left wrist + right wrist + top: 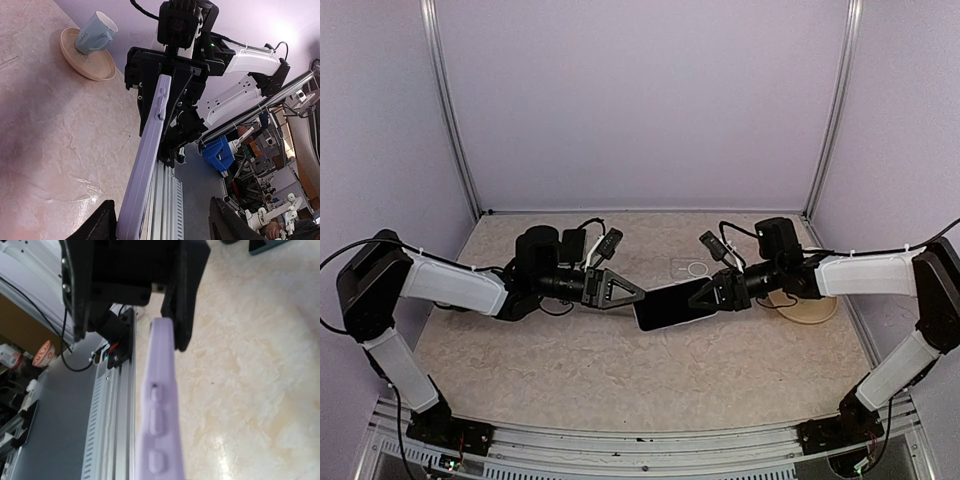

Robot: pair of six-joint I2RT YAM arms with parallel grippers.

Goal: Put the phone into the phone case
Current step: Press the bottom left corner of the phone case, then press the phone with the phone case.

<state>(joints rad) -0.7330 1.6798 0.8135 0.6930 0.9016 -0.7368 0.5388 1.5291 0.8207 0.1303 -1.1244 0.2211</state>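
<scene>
From above, the right hand (700, 298) is clenched on the dark-faced phone (668, 306), its free end by the left hand (632, 293). Left wrist: that hand is released, its fingers either side of the lavender phone. Right wrist: only the pinched phone edge shows; the phone is not in the clear case yet, so fitting it still remains.

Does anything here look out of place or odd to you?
Nothing is spilled or broken. The only oddity: the phone hangs in the air, pinched at one end by the right hand, while the clear case lies on the table behind it and the left hand stands open.
</scene>
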